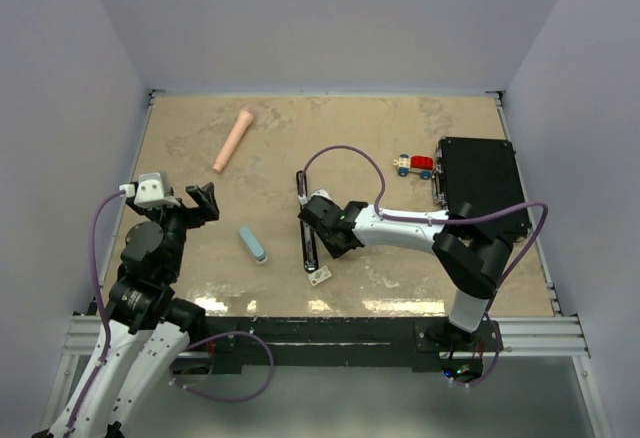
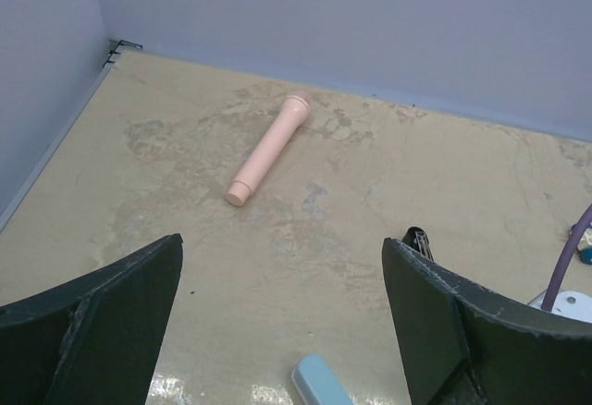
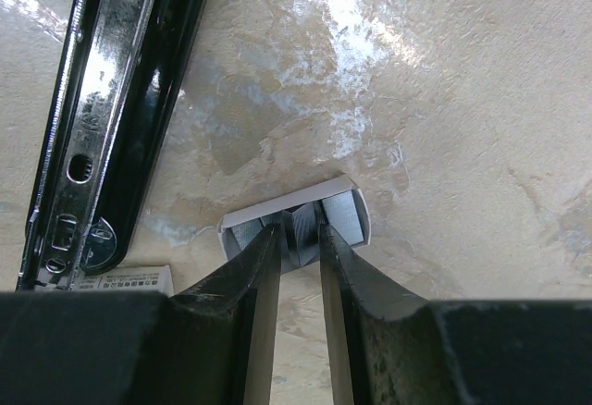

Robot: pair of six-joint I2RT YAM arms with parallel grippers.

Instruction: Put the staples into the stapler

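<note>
Item under inspection: the staple tray (image 3: pixel 344 207), a small white-rimmed holder with grey contents. It sits just beside the right flank of the black stapler (image 1: pixel 307 230), which lies opened flat near the middle of the desk (image 1: pixel 390 274) with its length running toward the near edge. The right jaws are closed narrowly on the tray's grey middle. Whether the tray rests on the desk or is raised just clear of it cannot be determined. The left jaws stand wide open and hold nothing, hovering over the left side of the desk. A white box (image 1: pixel 320 278) with small print lies at the stapler's near end, close to the near edge. Handling assessment: the tray is judged very light and thin-walled, liable to crush or twist under a hard pinch. Any staple strip in it would be stiff but brittle and smooth, apt to snap or slide out if tipped. A gentle hold across the narrow width, near the middle and kept level, appears soundest. Count: one staple tray, one white box, one black stapler, one light blue oblong (image 1: pixel 252 244), one pink cylinder (image 1: pixel 233 140), one toy car (image 1: pixel 414 166), one black case (image 1: pixel 482 190).
</note>
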